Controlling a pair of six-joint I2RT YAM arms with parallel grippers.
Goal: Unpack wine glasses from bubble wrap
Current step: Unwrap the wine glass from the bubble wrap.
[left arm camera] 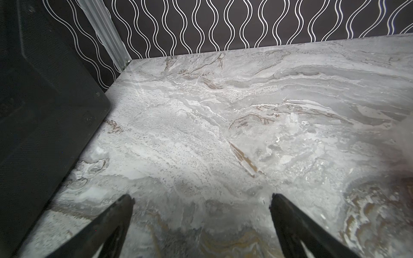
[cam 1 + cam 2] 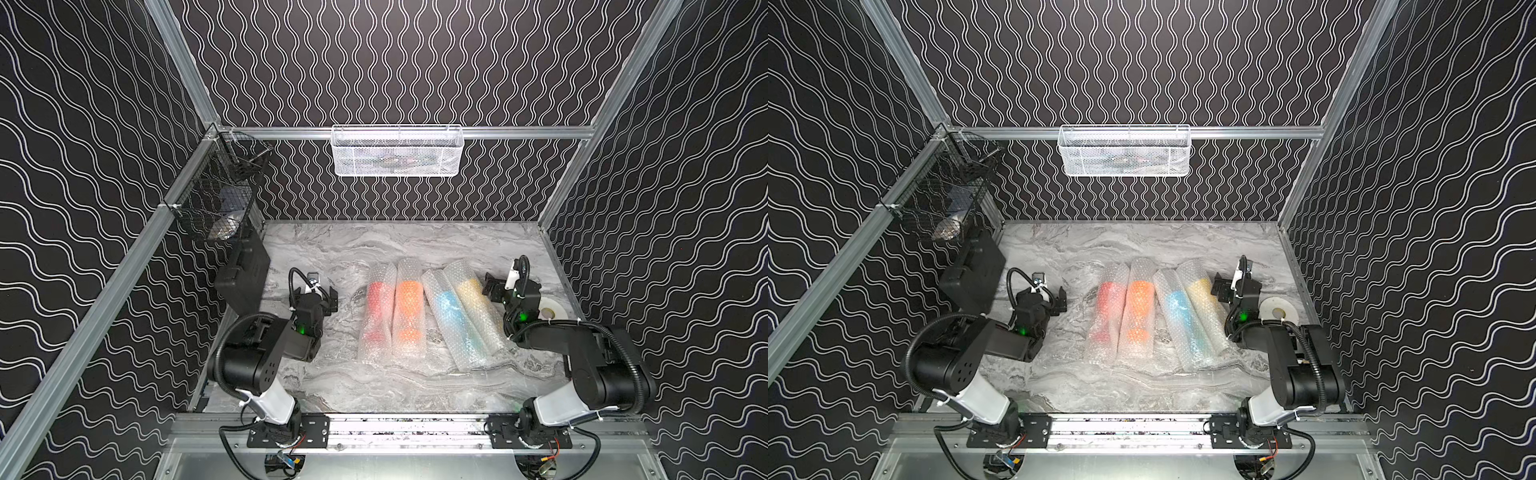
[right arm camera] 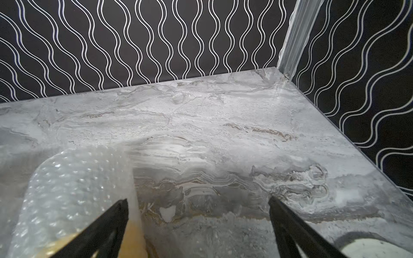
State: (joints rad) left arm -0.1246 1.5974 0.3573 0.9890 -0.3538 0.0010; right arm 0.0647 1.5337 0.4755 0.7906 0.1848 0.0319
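While the left gripper (image 2: pixel 331 296) and right gripper (image 2: pixel 489 289) hang released and empty, four bubble wrap rolls (image 2: pixel 409 311) lie mid-counter (image 2: pixel 374 386) between them, with a black case (image 2: pixel 245 274) at its left edge and a tape roll (image 2: pixel 550 309) at its right.

The walls (image 2: pixel 415 62) are black with paired white wavy lines. The worktop (image 2: pixel 332 249) is marbled grey and white with brownish veins. At frame centre the bubble wrap (image 2: pixel 473 353) is clear and dotted with bubbles. Blurred through it show a red glass (image 2: pixel 376 299), an orange glass (image 2: pixel 409 297), a light blue glass (image 2: pixel 451 307) and a yellow glass (image 2: pixel 471 291). The mesh basket (image 2: pixel 395 151) at upper centre is white; the wire basket (image 2: pixel 216 208) at upper left is black. The arms (image 2: pixel 598 357) are black with white segments and small green lights.
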